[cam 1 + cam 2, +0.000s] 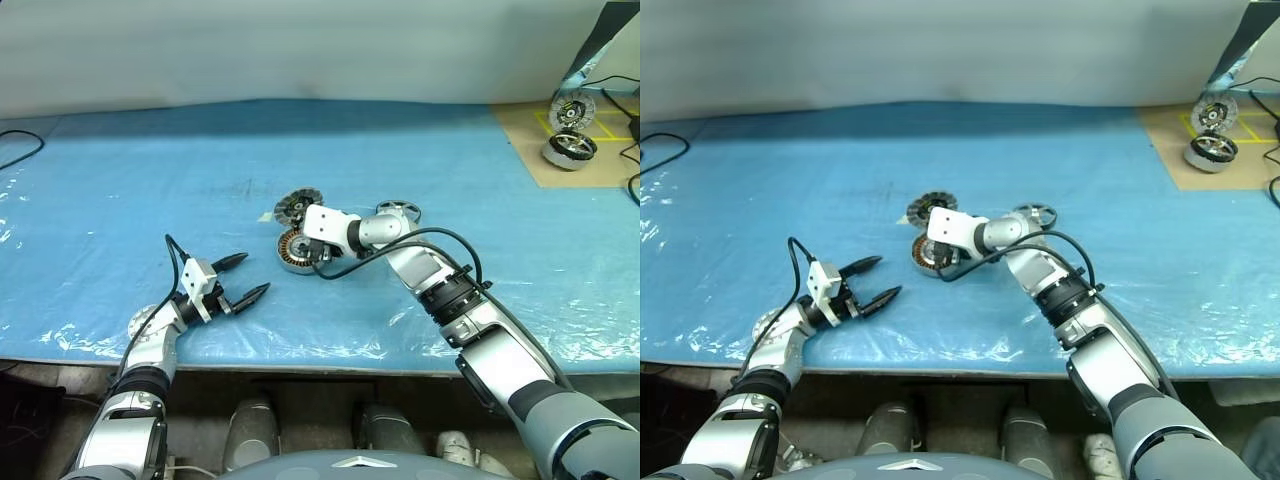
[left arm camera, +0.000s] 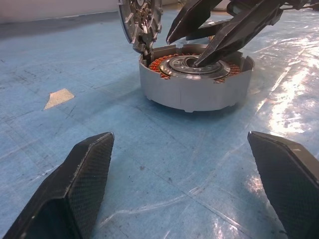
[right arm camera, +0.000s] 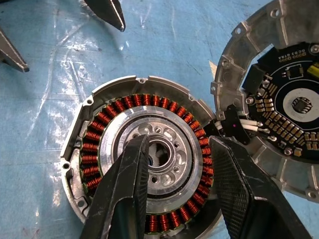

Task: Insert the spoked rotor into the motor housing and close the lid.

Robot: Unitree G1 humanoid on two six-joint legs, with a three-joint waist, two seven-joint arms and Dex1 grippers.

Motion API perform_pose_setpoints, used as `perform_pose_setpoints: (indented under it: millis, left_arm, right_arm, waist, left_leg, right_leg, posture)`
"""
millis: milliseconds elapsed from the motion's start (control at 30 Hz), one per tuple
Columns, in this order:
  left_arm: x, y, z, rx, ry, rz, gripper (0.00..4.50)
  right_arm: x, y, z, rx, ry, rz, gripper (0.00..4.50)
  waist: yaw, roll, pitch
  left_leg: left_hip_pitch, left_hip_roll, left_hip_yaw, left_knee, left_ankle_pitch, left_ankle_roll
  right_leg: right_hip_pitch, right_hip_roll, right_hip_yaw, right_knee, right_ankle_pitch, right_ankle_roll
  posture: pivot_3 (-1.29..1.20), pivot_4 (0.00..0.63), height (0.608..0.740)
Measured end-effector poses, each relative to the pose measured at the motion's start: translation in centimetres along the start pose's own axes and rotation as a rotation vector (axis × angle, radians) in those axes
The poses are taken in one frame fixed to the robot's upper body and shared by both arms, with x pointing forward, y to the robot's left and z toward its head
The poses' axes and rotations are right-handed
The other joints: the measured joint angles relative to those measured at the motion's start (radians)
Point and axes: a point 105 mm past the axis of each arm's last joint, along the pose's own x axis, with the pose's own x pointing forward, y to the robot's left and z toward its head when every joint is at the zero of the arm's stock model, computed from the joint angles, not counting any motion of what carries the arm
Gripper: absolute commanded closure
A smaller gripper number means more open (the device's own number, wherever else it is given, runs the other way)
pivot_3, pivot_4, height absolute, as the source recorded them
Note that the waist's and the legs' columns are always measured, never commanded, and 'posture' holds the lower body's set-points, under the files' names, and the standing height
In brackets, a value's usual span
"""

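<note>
Nearest the robot, the left end effector (image 1: 243, 278) hovered over the blue-covered tabletop (image 1: 120, 190), its two black fingers spread wide and holding nothing, aimed toward the work. Just beyond it sat the motor housing (image 2: 194, 82), a shallow silver cup with copper-orange windings, and the right end effector (image 3: 182, 164) hung directly over it, fingers partly apart and empty, one fingertip (image 3: 137, 159) dipping toward the central bore. The lid (image 3: 279, 107) stood swung open on its hinge at the housing's far rim. A little past the right wrist, near the housing but apart from it, the spoked rotor (image 1: 398, 211) lay flat, so it was not yet inserted. Far off on a tan board (image 1: 530, 150) stood a second motor (image 1: 569, 150) and an upright disc (image 1: 572, 108). The risk, as I judged it, was the right fingertips snagging the windings or the thin wires at the hinge, or nudging the unsteadied housing. The right wrist view revealed the circuit board under the lid and those wires; the left wrist view showed the housing's side wall and the lid's upright stance.
</note>
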Motion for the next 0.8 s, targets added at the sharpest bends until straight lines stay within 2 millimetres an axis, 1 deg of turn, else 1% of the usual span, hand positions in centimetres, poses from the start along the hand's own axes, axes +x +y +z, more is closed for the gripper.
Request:
perform_pose_setpoints:
  millis: [333, 400, 800]
  left_arm:
    - [0.06, 0.01, -0.01, 0.002, 0.002, 0.001, 0.00]
    - [0.07, 0.01, -0.01, 0.002, 0.002, 0.001, 0.00]
    - [0.10, 0.04, -0.04, 0.001, 0.004, 0.004, 0.00]
  right_arm:
    - [0.05, -0.35, 0.04, -0.080, 0.033, -0.009, 2.54]
    - [0.00, -0.41, -0.08, -0.088, 0.043, -0.012, 2.90]
    - [-0.22, -0.34, -0.24, -0.139, 0.065, 0.009, 2.90]
  waist:
    - [0.000, 0.000, 0.000]
    - [0.000, 0.000, 0.000]
    - [0.000, 0.000, 0.000]
  left_leg:
    - [0.000, 0.000, 0.000, 0.000, 0.000, 0.000]
    - [0.000, 0.000, 0.000, 0.001, 0.000, 0.000]
    - [0.001, 0.000, 0.000, 0.001, 0.000, 0.000]
  right_leg:
    - [0.001, 0.000, 0.000, 0.000, 0.000, 0.000]
    - [0.001, 0.000, 0.000, 0.000, 0.000, 0.000]
    - [0.002, 0.000, 0.000, 0.000, 0.000, -0.001]
  posture:
    - [0.00, 0.150, 0.740]
    - [0.00, 0.150, 0.740]
    - [0.00, 0.150, 0.740]
